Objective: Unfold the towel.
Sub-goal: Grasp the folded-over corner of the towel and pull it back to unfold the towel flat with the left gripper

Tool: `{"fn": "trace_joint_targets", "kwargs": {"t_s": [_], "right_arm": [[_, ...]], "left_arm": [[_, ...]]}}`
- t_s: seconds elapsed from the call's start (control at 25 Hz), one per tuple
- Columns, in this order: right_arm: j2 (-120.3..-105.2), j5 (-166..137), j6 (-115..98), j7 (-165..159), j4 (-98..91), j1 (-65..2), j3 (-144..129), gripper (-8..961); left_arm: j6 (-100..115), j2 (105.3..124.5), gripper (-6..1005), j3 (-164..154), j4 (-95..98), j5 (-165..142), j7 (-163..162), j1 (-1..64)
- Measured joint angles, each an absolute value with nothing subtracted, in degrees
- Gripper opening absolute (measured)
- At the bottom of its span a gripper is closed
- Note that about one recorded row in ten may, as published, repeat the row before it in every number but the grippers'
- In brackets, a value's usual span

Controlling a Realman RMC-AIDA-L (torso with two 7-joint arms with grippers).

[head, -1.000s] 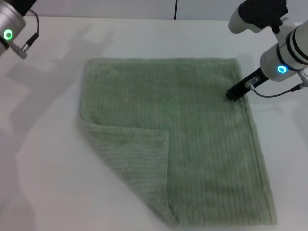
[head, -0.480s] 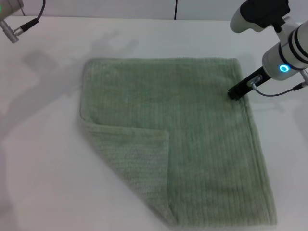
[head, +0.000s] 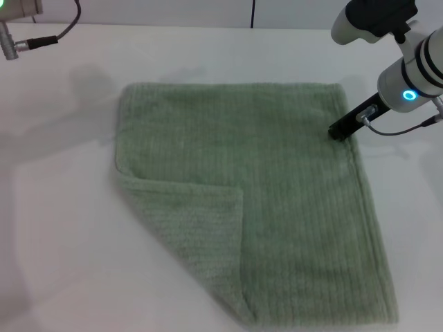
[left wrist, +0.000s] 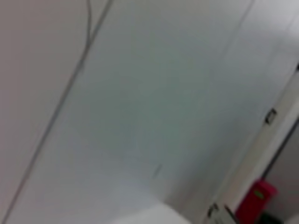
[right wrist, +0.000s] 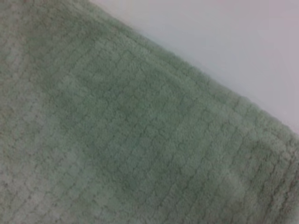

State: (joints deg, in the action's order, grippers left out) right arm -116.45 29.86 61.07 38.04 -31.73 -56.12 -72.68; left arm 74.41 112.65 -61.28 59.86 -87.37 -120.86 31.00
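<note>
One fold left: pale sage-green ribbed terry towel (head: 249,200) lies mid-table, near-left corner flap (head: 190,221) doubled over. Right gripper (head: 339,131) sits at towel's far-right edge, left gripper up far left; fingers' state can't tell. Next, you'd pinch flap, pull near-left.

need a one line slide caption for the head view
Sage-green towel lies on the white table with its near-left corner folded over; the right arm rests at its right edge.

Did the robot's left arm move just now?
Yes. The left arm pulled up and back toward the far left corner, away from the pale sage-green terry towel, which stayed put.
</note>
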Motion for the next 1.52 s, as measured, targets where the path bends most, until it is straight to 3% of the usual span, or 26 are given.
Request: {"fn": "trace_joint_targets", "kwargs": {"t_s": [0.56,0.84,0.92,1.04,1.12,1.52], "right_arm": [[-116.35,29.86,61.34,38.67,-31.64,-56.24,-72.68,-1],[-116.28,29.89,61.35,38.72,-31.64,-56.36,-72.81,-1],[-116.23,29.89,61.33,38.75,-31.67,-56.44,-72.85,-1],[-116.08,29.89,61.28,39.02,-31.73,-56.53,-72.8,-1],[-116.01,29.89,61.25,39.32,-31.72,-56.57,-72.75,-1],[-116.01,29.88,61.35,39.46,-31.65,-56.68,-72.68,0]], "left_arm": [[90.02,113.38,737,-57.13,59.99,-108.72,-119.61,36.95],[92.42,114.55,733,-57.63,60.23,-112.5,-117.99,37.57],[92.98,115.87,732,-58.92,60.1,-115.49,-116.24,38.24],[92.98,115.87,731,-58.92,60.1,-115.49,-116.24,38.24],[92.88,117.66,738,-59.83,60.21,-118.21,-112.05,38.22],[85.79,117.98,815,-69.82,58.15,-121.51,-110.16,38.45]]}}
